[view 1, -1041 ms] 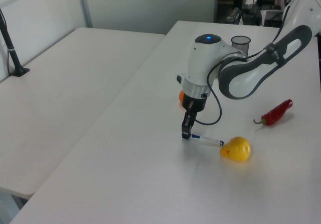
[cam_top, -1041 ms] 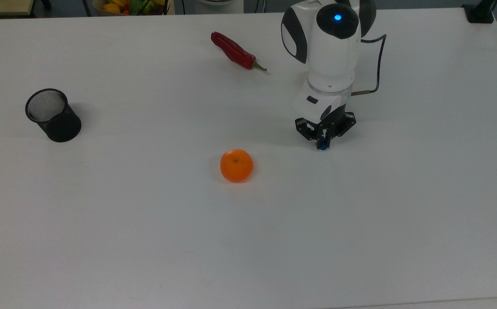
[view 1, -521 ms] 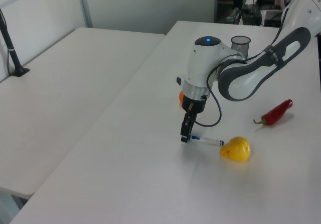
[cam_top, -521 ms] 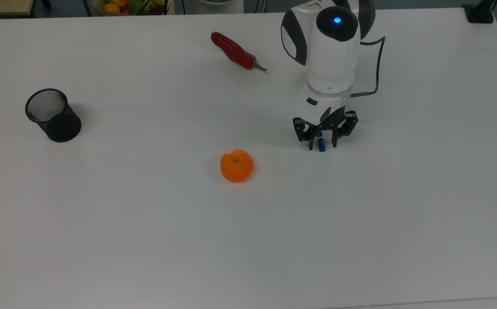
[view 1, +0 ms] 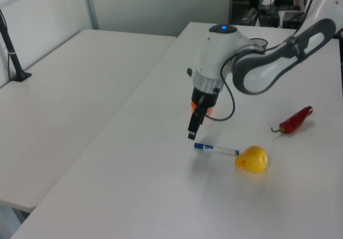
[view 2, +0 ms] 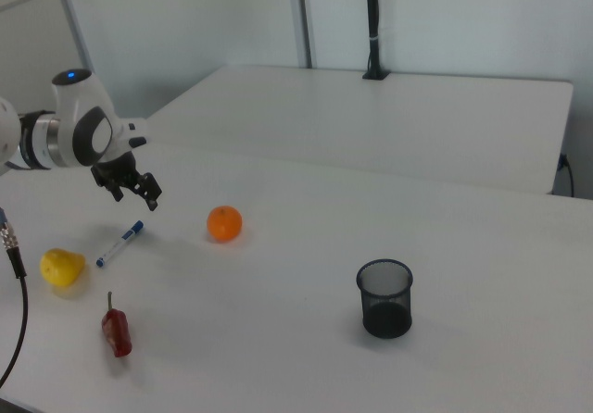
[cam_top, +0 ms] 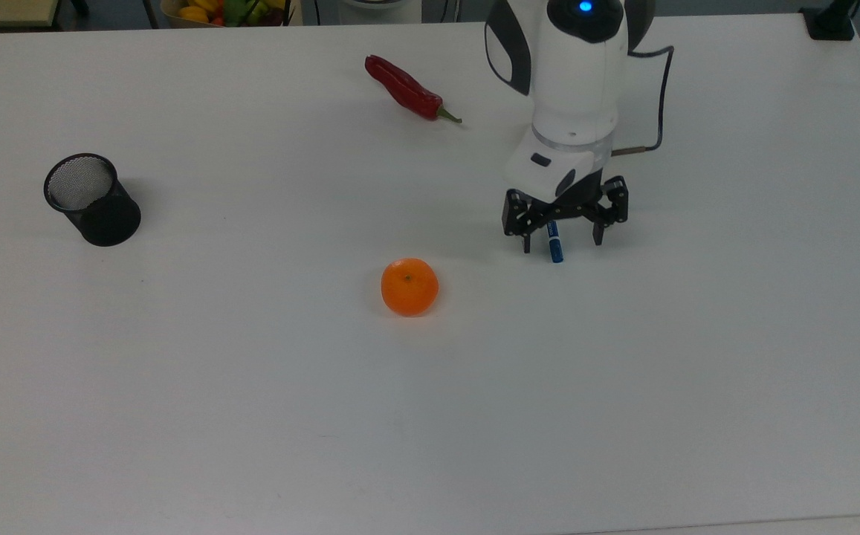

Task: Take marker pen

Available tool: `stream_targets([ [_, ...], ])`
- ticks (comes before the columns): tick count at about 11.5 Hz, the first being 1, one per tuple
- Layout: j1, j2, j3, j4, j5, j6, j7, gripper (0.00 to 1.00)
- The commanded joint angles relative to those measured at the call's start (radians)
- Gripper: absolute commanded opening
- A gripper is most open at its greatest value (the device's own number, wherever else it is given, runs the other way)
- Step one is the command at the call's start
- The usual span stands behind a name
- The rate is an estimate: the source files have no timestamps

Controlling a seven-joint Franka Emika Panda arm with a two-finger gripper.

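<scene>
No writing can be read on anything here. The marker [view 1: 216, 149] shows only a blue cap and a blue band on its white barrel; any print on the band is too small to make out.

The arm comes in from the top view's upper edge, its white wrist bending down toward the table [cam_top: 251, 416], a blue light on the joint above. The gripper [cam_top: 562, 239] points downward and hangs above the marker, clear of it: in the left view its fingertips [view 1: 191, 135] are off the table, up and to the left of the marker's capped end. The fingers are spread wide and hold nothing. In the top view they stand on either side of the marker's blue cap [cam_top: 555, 250].

The marker lies flat on the table. In the left view its far end is touching or just short of a yellow pear [view 1: 251, 159], cap end pointing away from the fruit. In the right view it lies between the pear [view 2: 61, 268] and an orange [view 2: 224, 223]. A red chili [cam_top: 407, 90] lies well apart, and a black mesh cup [cam_top: 92, 198] stands upright far off at the top view's left.
</scene>
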Motion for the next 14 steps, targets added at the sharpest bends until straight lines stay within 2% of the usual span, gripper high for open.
stream_targets([
  [1, -0.059, -0.199, -0.008, -0.031, -0.01, -0.231, 0.013, 1.0],
  [6, -0.217, -0.476, -0.025, -0.026, 0.019, -0.628, 0.015, 1.0],
  [8, -0.242, -0.537, -0.095, -0.026, 0.055, -0.718, -0.01, 1.0],
  [10, -0.231, -0.576, -0.19, -0.031, 0.095, -0.726, -0.156, 1.0],
  [11, -0.228, -0.577, -0.218, -0.032, 0.1, -0.72, -0.213, 1.0],
  [12, -0.219, -0.568, -0.243, -0.032, 0.112, -0.709, -0.287, 1.0],
  [14, -0.219, -0.56, -0.25, -0.034, 0.122, -0.662, -0.361, 1.0],
])
